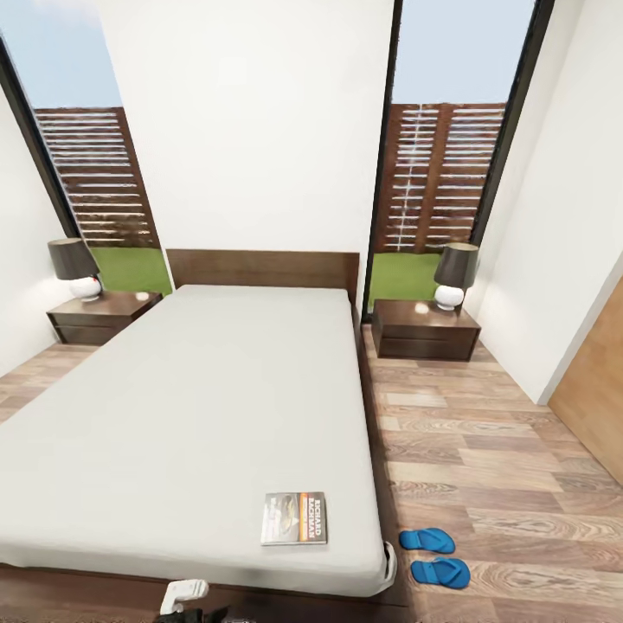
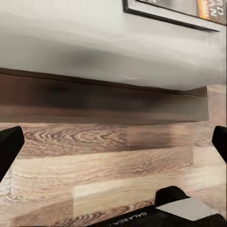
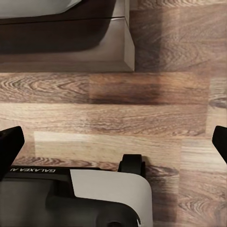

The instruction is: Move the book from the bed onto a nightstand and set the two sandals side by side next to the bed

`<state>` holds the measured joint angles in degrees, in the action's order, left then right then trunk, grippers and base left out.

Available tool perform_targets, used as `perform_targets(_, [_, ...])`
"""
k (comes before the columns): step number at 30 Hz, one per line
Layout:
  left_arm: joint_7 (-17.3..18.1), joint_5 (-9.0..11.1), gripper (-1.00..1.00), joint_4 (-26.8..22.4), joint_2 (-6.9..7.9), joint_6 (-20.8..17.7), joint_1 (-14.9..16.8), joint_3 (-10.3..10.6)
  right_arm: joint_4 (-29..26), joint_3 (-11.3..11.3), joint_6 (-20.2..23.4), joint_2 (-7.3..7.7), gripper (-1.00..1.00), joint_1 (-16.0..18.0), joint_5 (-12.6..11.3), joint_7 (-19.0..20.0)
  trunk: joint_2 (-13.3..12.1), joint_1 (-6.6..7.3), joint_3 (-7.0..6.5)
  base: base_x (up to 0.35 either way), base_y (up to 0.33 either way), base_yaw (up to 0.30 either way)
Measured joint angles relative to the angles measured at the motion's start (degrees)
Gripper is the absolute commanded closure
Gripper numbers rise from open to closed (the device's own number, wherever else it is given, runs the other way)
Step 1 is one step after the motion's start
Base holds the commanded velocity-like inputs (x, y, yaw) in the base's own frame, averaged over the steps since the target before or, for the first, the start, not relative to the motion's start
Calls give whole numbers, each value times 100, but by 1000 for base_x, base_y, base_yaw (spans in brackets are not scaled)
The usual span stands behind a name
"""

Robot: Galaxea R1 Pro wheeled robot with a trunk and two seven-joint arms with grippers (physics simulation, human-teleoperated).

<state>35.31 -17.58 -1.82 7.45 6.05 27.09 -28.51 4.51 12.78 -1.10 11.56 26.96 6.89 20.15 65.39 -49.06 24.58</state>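
The book point(image 1: 294, 517) lies flat near the foot corner of the pale grey mattress of the bed point(image 1: 199, 407), and its edge also shows in the left wrist view point(image 2: 179, 9). The two blue sandals point(image 1: 427, 540) point(image 1: 440, 572) lie on the wood floor just off that corner, close together. A nightstand point(image 1: 102, 315) stands left of the headboard and another point(image 1: 424, 329) stands on the right. My left gripper point(image 2: 113, 142) is open over the floor, facing the bed frame point(image 2: 94, 99) below the book. My right gripper point(image 3: 113, 142) is open above the floor near the frame's corner point(image 3: 94, 47).
Each nightstand carries a dark-shaded lamp point(image 1: 74, 268) point(image 1: 455, 275) that takes up part of its top. Wood floor point(image 1: 484, 433) runs along the bed's right side to the right nightstand. A wooden panel point(image 1: 597, 389) stands at the far right. My base point(image 3: 80, 198) sits below the grippers.
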Motion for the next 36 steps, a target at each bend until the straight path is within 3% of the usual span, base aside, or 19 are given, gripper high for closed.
perform_targets(4, [1867,-3,-100,-285,156,-256,17,2,0,0,-5,0,-100,2,0,-2,0,0,36,0,0,0])
perform_targets(6, [2410,-5,-100,-455,171,-347,18,11,0,0,-7,0,-100,2,0,-2,0,0,54,0,0,0])
perform_targets(9, [3903,-22,-100,-1126,181,-686,20,21,0,0,-9,0,-100,2,-1,-2,0,0,80,0,0,0])
perform_targets(13, [4726,-21,-100,-1734,160,-1130,19,38,-1,0,-9,0,-100,3,0,-3,0,0,117,0,0,0])
perform_targets(15, [5044,-16,-100,-2306,39,-1651,20,46,-1,0,-9,0,-100,1,0,-3,0,0,134,0,0,0])
perform_targets(20, [5167,-18,-100,-2984,-290,-2280,66,55,-1,0,-9,0,-100,1,0,-3,0,0,179,0,0,0])
perform_targets(22, [5150,-24,-100,-3449,-581,-2685,116,58,-1,0,-13,0,-100,0,0,-3,0,0,197,0,0,0])
perform_targets(25, [5017,-32,-100,-3849,-812,-2972,205,61,-1,0,-16,0,-100,2,0,-3,0,0,224,0,0,0])
perform_targets(28, [4366,-23,-100,-4360,-1153,-3358,456,65,-1,0,-17,0,-100,3,0,-3,0,0,251,0,0,0])
perform_targets(33, [3695,-21,-100,-4536,-1461,-3544,768,67,-1,0,-17,0,-100,3,0,-3,0,0,296,0,0,0])
perform_targets(36, [2786,-18,-100,-4562,-1638,-3599,968,80,-1,0,-17,0,-100,3,0,0,0,0,315,0,0,0])
